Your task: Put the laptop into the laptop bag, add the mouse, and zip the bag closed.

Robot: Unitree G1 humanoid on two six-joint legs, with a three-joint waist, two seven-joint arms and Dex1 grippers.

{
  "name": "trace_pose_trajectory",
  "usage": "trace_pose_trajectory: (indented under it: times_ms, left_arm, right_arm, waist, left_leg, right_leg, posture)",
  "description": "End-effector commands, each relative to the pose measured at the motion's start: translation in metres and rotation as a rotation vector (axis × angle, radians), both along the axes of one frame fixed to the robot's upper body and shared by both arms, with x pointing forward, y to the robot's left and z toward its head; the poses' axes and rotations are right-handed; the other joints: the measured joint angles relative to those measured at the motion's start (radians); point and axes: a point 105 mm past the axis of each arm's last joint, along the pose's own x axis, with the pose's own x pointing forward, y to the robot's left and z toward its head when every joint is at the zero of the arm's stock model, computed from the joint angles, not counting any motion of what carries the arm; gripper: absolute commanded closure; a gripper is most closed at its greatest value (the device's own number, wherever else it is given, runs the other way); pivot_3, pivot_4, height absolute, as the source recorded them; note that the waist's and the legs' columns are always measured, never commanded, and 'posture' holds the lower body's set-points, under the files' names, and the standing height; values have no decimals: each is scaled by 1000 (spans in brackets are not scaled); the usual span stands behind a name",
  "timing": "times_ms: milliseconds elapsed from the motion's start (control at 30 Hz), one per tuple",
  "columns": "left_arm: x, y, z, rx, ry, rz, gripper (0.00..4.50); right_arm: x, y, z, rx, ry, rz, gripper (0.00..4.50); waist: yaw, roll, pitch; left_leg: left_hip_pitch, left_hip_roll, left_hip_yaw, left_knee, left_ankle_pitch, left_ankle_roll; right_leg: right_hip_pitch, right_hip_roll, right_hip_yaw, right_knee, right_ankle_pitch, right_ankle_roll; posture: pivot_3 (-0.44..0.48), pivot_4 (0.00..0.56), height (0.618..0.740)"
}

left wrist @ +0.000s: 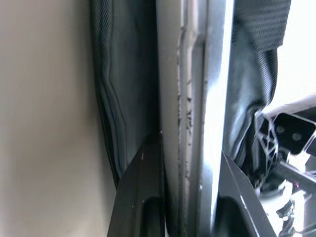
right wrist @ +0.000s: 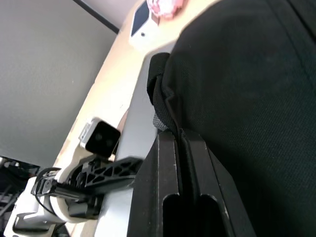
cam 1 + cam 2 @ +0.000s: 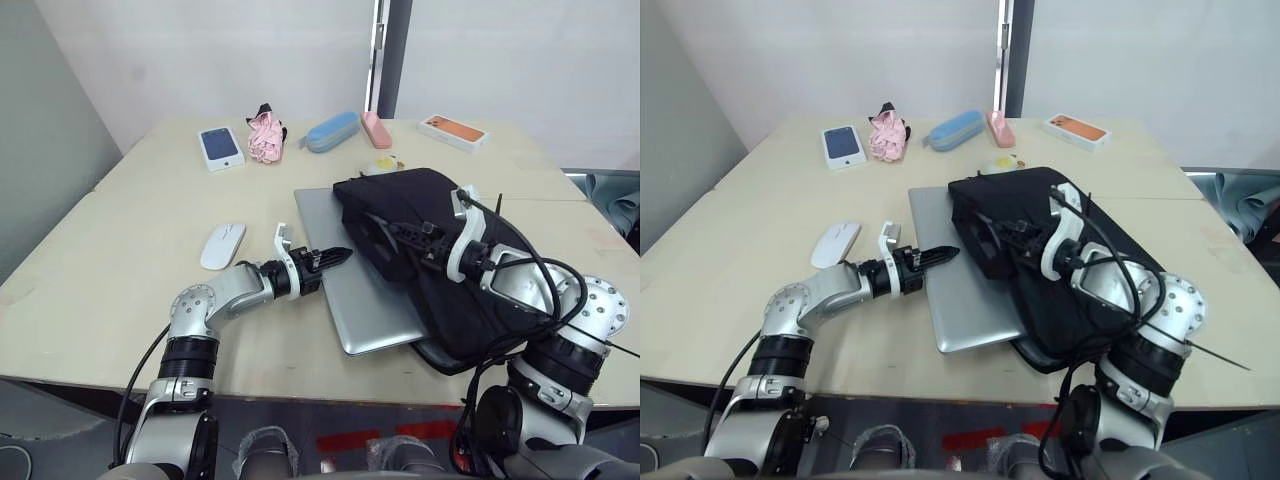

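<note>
While one laptop (left gripper clamped) meets one laptop bag, right gripper pinches fabric.

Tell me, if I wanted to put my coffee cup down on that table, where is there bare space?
The near-left stretch of table, between the white mouse and the front edge, is bare. So is the far-right corner past the orange box. It is crowded mid-table, where both grippers work on the laptop and laptop bag, and along the back row of small items.

Counter: pale beige top. Near side holds laptop partly under laptop bag, with white mouse beside. Far side: boxed phone, pink cloth, blue case, pink case, orange box.
</note>
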Motion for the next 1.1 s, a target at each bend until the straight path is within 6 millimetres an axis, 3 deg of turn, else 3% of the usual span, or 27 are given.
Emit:
trace_pose_trajectory:
  times_ms: [33,267,467,733,1100]
  left_arm:
    - [2,-1,32,-81,-139,10,4198]
    - [4,-19,29,-76,-144,0,4198]
    - [12,-30,34,-121,-68,40,4198]
    - [-4,-26,51,-115,-66,-69,4198]
    - [0,-41,17,-30,-23,-83,4198]
  right_arm:
    - [1,-1,8,25,-15,-26,4471]
    - [10,6,26,125,-13,-35,4471]
    - [9,11,26,138,32,-36,4471]
    - [5,11,26,126,77,-28,4471]
    - [2,17,34,141,84,-9,4471]
  waist:
    - [0,0,0]
    - [0,0,0]
    - [3,0,0]
    - [-2,0,0]
    - [2,0,0]
  left_leg:
    - [0,0,0,0,0,0]
    - [0,0,0,0,0,-1]
    - [-1,-1,-1,0,0,-1]
    - [-1,-1,-1,0,0,-1]
    - [-4,-7,-2,2,0,0]
  right_leg:
    - [0,0,0,0,0,0]
    - [0,-1,0,0,0,1]
    - [0,-1,-1,-1,0,1]
    - [0,-1,0,0,0,2]
    - [0,-7,-1,-1,1,6]
  posture:
    - [0,150,740]
    - [0,150,740]
    - [0,150,740]
    - [0,150,740]
    - [0,150,740]
